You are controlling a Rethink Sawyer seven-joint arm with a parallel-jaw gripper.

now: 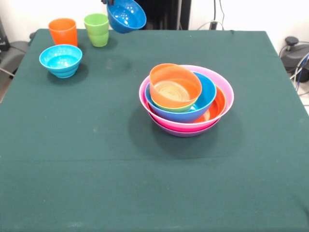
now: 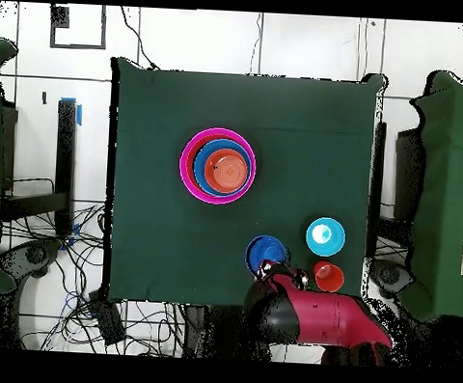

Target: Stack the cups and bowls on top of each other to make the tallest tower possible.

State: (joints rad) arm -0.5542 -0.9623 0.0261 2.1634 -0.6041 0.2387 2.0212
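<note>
Gripper [image 1: 109, 3] is clamped on the shiny dark blue plastic bowl [image 1: 126, 15], tilted in the air above the green table's [image 1: 96, 159] edge.

A dark green cloth [image 1: 96, 183] covers the table — cables [image 2: 85, 303] tangle on the floor beside it.

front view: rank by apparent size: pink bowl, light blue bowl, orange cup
1. pink bowl
2. light blue bowl
3. orange cup

The cup sits farther back than both bowls, so it may look a bit smaller than it is.
</note>
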